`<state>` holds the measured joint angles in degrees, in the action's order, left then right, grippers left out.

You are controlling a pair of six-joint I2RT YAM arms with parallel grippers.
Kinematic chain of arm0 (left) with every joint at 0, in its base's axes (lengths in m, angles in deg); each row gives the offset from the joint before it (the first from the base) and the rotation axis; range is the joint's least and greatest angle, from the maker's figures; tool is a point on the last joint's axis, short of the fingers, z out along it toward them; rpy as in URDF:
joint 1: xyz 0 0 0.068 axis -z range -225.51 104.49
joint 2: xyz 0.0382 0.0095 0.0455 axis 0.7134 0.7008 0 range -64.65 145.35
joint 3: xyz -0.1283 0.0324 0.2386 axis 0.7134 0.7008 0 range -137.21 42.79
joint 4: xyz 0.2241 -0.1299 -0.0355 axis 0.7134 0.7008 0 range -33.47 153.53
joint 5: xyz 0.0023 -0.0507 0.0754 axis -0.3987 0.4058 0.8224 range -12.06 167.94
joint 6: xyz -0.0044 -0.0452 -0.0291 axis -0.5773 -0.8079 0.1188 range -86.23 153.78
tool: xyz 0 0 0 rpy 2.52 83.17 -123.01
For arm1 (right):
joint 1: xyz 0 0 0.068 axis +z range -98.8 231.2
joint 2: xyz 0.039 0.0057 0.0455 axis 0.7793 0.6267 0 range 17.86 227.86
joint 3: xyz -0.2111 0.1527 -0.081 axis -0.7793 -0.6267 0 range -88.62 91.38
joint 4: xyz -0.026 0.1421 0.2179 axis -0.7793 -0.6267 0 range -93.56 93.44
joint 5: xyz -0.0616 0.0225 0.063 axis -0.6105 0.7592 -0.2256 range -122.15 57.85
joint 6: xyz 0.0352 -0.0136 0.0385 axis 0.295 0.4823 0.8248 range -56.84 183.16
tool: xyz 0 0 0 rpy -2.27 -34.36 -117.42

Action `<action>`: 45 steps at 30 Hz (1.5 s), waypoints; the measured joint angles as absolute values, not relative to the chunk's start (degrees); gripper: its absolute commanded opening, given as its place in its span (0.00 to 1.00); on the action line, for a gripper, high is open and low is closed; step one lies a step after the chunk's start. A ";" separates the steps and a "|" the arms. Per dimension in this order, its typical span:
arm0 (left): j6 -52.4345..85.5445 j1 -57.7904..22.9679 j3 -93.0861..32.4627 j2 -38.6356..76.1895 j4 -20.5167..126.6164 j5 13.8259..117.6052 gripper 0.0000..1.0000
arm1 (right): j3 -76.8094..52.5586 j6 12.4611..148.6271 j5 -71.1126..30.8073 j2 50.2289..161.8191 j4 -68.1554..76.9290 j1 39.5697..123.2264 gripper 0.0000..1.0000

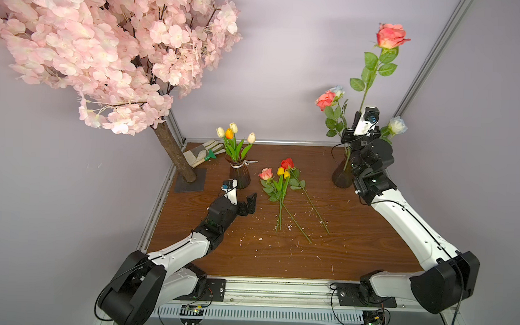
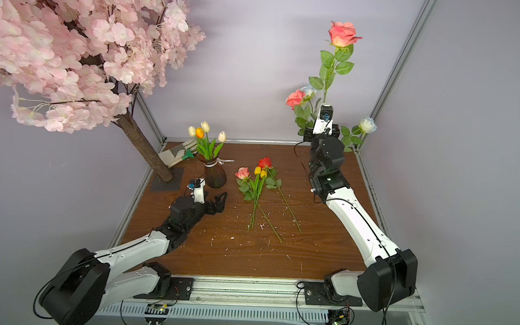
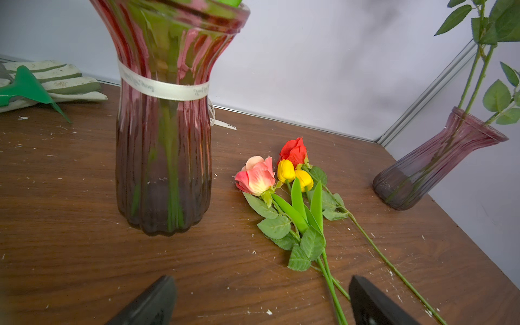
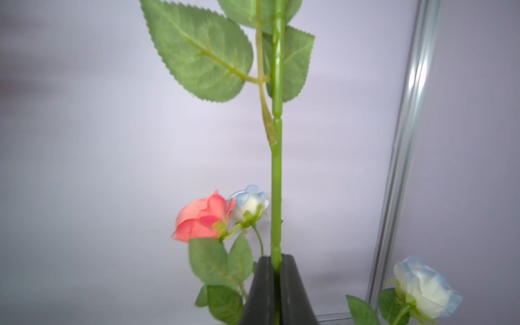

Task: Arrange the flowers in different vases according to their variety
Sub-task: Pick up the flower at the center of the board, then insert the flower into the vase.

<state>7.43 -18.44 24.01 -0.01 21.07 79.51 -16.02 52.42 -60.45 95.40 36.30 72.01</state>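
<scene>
The right gripper (image 4: pixel 277 261) is clamped on the stem of a tall pink rose (image 1: pixel 391 35), holding it upright over the plain vase (image 1: pixel 341 176) at the far right corner of the tabletop (image 1: pixel 354 247), where three roses (image 1: pixel 325 100) stand. The left gripper (image 3: pixel 261 281) hangs wide open and empty beside the ribboned vase (image 1: pixel 240 177) of tulips (image 1: pixel 234 135), toward the far left corner. A red rose (image 1: pixel 287 163), a loose pink rose (image 1: pixel 266 173) and two yellow tulips (image 1: pixel 283 172) lie together mid-tabletop.

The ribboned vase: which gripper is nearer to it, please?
Left. The left gripper is open near the ribboned vase; the right gripper, shut on a rose stem, is across the table.
</scene>
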 measured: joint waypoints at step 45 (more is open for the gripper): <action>7.67 -18.44 25.19 -0.91 19.91 79.46 0.99 | -31.45 61.95 -48.12 89.76 36.25 62.75 0.80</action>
<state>7.67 -18.44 25.19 -0.91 19.91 79.46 -31.45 61.95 -48.12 89.76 36.25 62.75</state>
